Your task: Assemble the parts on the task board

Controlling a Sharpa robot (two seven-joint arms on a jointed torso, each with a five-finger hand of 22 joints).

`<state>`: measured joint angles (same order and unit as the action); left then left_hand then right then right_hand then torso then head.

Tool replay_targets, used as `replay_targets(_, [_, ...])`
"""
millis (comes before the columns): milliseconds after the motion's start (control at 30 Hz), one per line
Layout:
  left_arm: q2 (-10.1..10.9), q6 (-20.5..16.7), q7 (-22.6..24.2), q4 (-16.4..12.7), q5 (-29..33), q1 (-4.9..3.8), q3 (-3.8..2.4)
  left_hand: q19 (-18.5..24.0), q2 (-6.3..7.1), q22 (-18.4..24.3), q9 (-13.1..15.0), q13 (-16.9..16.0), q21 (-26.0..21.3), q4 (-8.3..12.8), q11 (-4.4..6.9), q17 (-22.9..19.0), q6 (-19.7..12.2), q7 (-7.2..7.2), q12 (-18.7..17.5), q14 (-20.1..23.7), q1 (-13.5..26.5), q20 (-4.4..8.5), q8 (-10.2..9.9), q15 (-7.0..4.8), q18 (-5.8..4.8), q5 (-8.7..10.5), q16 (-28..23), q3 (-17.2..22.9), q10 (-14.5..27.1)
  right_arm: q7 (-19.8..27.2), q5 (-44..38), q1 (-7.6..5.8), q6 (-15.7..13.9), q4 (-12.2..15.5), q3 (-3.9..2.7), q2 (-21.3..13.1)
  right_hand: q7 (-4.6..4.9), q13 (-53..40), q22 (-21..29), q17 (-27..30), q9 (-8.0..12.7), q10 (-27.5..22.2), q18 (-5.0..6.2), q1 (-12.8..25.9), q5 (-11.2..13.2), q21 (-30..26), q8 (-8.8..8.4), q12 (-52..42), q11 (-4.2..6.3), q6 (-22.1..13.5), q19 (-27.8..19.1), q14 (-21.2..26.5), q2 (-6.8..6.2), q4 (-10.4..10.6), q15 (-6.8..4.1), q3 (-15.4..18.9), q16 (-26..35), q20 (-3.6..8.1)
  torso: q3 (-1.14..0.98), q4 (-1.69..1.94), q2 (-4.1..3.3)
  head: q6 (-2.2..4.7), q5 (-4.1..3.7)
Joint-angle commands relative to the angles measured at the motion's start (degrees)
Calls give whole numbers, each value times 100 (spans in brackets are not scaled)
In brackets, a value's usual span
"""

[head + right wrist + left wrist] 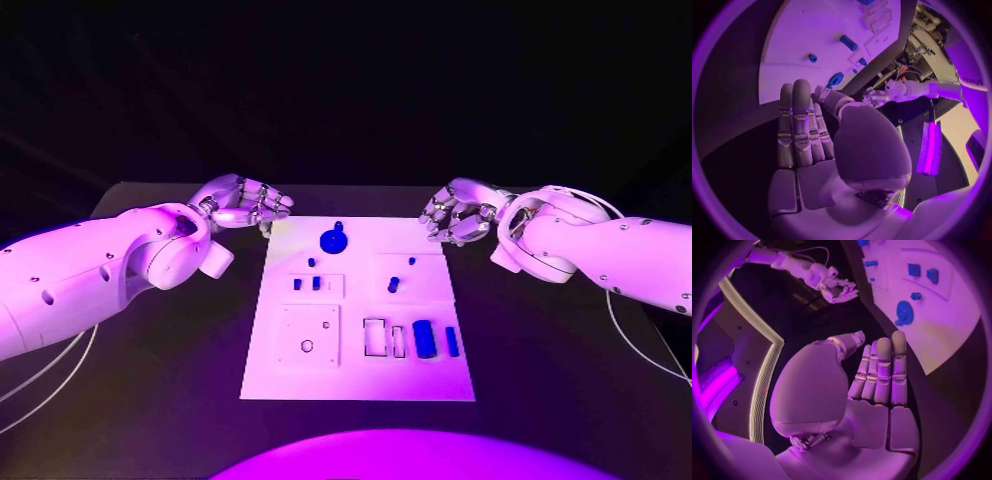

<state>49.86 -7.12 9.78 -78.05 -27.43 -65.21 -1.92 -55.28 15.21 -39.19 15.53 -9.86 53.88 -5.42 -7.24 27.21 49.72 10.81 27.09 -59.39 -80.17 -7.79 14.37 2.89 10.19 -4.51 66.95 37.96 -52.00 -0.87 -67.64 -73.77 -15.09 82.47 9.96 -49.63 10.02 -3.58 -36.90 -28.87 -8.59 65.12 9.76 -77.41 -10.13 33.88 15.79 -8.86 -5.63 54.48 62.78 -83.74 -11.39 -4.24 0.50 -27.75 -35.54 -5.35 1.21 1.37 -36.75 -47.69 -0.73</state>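
Hands first: both hang over the dark tabletop (173, 390) off the far corners of the task board (361, 375), the left hand (245, 203) at about ten o'clock from the board's middle and the right hand (459, 212) at about two o'clock. Each holds nothing; the wrist views show flat palms and fingers lying side by side. Both are moving near the board's far corners, and the head camera still sees every part.

The white board lies lengthwise in the middle of the tabletop. On it, the round blue part (333, 240) sits near the far edge at twelve o'clock, a long blue bar (424, 338) and a thinner blue strip (451, 341) lie near four o'clock, and small blue pegs (394, 284) stand around the centre.

From above the hands look loosely curled; the wrist cameras make the bend hard to see. The left wrist view also catches the opposite hand across the board's far edge.
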Motion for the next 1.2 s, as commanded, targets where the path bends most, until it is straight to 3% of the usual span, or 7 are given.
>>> replay_targets(33, [83,124,788,-103,1615,-9,-8,42,-19,96,-8,33,-152,-47,-20,-35,-65,6,-39,116,113,-68,-33,31,40,-33,-104,-160,110,-223,-1421,50,162,67,5,13,-9,-5,-157,-428,19,0,61,122,-33,183,-71,134,-16,71,98,-211,-41,70,14,-58,-628,-18,5,-5,11,-6,-90])
replay_targets(100, [126,162,838,-139,1717,-9,-9,91,-54,214,-15,81,-338,-86,-56,-98,-97,28,-73,249,117,-102,-33,63,41,-32,-232,-303,233,-307,-1636,86,131,100,8,27,-9,-10,-241,-1190,28,-92,61,172,29,270,-127,232,-36,84,162,-198,-126,110,35,-56,-1478,-41,-1,0,6,-10,-112])
replay_targets(300, [210,200,913,-216,1846,-9,-8,95,-106,322,-26,127,-497,-108,-77,-169,-122,50,-78,327,69,-121,-34,82,39,-39,-356,-407,303,-537,-2046,194,100,128,18,109,-25,-20,-414,-2201,30,-259,53,201,68,440,-210,271,-46,81,337,-163,-189,230,48,107,-2603,-81,1,15,-4,-14,-159])
replay_targets(400, [234,209,922,-251,1866,-9,-8,91,-122,341,-27,135,-524,-115,-81,-181,-122,55,-73,335,59,-123,-32,85,39,-40,-377,-421,306,-617,-2174,257,59,126,23,157,-14,-24,-864,-2695,23,-257,-27,164,13,906,-236,213,-53,103,581,-199,-187,286,60,164,-3132,-89,2,8,-6,-7,-149])
replay_targets(633, [247,214,929,-285,1860,-9,-7,84,-140,358,-27,143,-548,-110,-82,-193,-113,56,-68,340,32,-124,-24,85,40,-42,-395,-427,308,-735,-2311,338,-44,123,29,262,-3,-29,-1116,-2944,12,-198,-67,128,-30,1160,-237,150,-53,151,695,-208,-177,321,66,142,-3410,-91,-3,5,-10,-7,-120])
replay_targets(1200, [233,199,898,-315,1757,-9,-7,72,-168,382,-23,159,-581,-99,-86,-212,-82,57,-66,349,-12,-123,-2,86,41,-42,-422,-435,322,-736,-2323,462,87,15,44,453,-81,-27,-1676,-3383,-52,75,-145,81,-153,1707,-175,23,21,368,880,-229,-108,423,19,-243,-3923,-50,-1,11,-11,-27,-96])
